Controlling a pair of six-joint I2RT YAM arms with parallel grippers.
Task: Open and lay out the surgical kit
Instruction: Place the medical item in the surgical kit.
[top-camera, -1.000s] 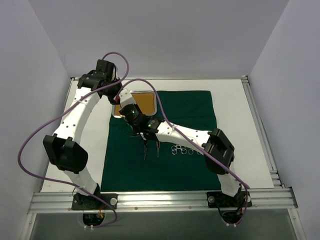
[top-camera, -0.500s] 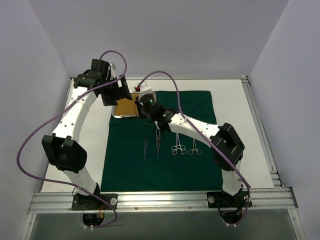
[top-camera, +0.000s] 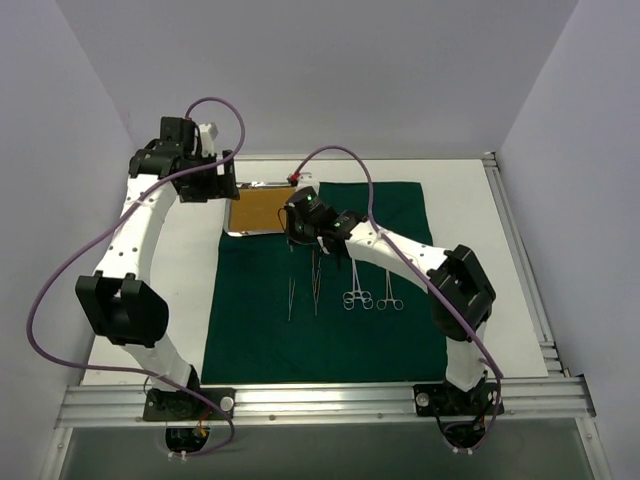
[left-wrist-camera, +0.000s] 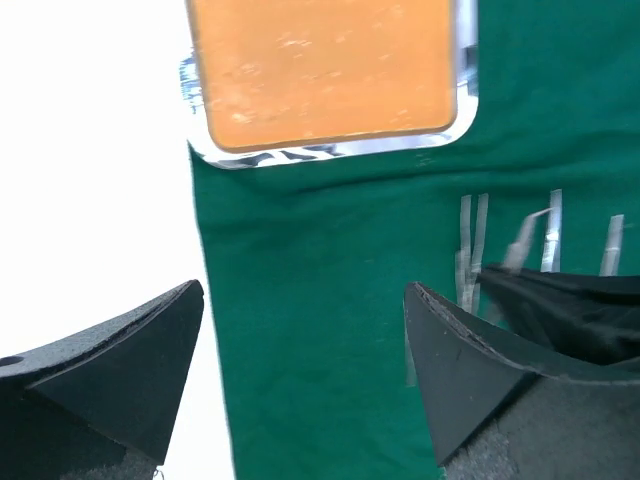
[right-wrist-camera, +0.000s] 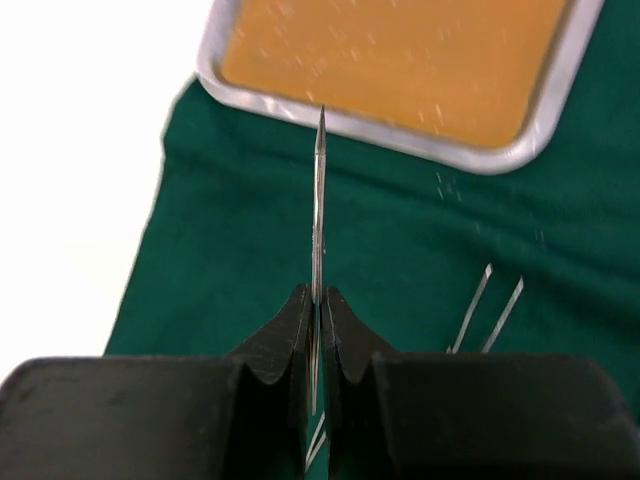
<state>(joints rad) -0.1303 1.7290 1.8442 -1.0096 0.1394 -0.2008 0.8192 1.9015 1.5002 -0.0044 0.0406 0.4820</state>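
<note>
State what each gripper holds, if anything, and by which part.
Right gripper: thin tweezers, pinched along the shaft, pointed tip projecting. Left gripper: nothing.

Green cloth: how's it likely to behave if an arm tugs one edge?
Probably floppy: the green cloth lies thin and flat, so it should bunch, not slide. The clamps and an edge of the steel tray rest on it, so a tug may drag them.

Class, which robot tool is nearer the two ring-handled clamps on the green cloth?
Right. The right tool, shut on tweezers, is over the cloth between clamps and tray; the open left tool is at the tray's far left corner.
</note>
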